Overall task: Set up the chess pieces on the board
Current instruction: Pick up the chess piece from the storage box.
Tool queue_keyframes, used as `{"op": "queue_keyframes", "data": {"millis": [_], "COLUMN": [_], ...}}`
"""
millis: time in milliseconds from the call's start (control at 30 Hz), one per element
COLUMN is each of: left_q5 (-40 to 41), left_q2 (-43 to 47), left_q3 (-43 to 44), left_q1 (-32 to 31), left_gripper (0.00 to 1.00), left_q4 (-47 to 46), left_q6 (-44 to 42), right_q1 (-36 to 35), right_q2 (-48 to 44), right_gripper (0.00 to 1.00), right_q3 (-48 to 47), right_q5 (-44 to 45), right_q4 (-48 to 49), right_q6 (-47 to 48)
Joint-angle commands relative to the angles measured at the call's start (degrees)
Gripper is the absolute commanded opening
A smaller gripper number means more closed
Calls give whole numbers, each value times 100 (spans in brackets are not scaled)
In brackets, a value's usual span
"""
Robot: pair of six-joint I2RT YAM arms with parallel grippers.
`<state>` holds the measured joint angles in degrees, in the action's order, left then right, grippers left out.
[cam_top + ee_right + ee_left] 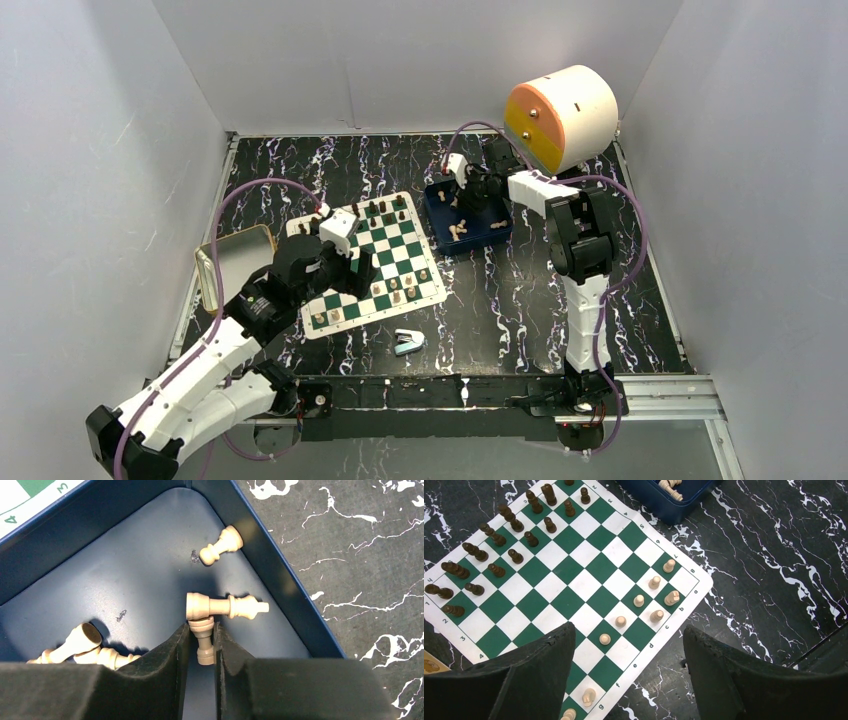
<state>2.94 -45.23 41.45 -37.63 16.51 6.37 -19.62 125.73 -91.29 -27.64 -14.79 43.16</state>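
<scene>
The board (400, 250) lies flat on the table (520, 300), with the blue tray (480, 243) just beside its far corner. The job now is picking a piece out of the tray. The left gripper (628, 630) hangs over the board, wide open, holding nothing. The right gripper (202, 630) is down in the tray, pinched narrow on one light piece (202, 647). Next I think it must lift that piece and stand it on an empty square. The board has sixteen dark pieces (515, 556) and nine light pieces (654, 582); about five more lie in the tray
</scene>
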Motion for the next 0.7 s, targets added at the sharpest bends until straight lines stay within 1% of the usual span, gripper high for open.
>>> {"op": "queue_keyframes", "data": {"millis": [0, 133, 333, 667], "left_q5": [221, 409, 513, 570], "left_q2": [220, 342, 435, 407], "left_q3": [109, 87, 63, 36], "left_q1": [-7, -8, -8, -8], "left_gripper": [75, 74, 73, 72], "left_q4": [-50, -43, -63, -97], "left_q6": [-59, -47, -29, -15], "right_q1": [11, -5, -21, -50], "right_q2": [-175, -364, -875, -1279], "right_gripper": [26, 21, 19, 19], "right_q3": [-45, 14, 480, 389], "right_q5": [103, 206, 513, 614], "right_q4": [-314, -312, 233, -8], "right_q6": [320, 247, -577, -1609]}}
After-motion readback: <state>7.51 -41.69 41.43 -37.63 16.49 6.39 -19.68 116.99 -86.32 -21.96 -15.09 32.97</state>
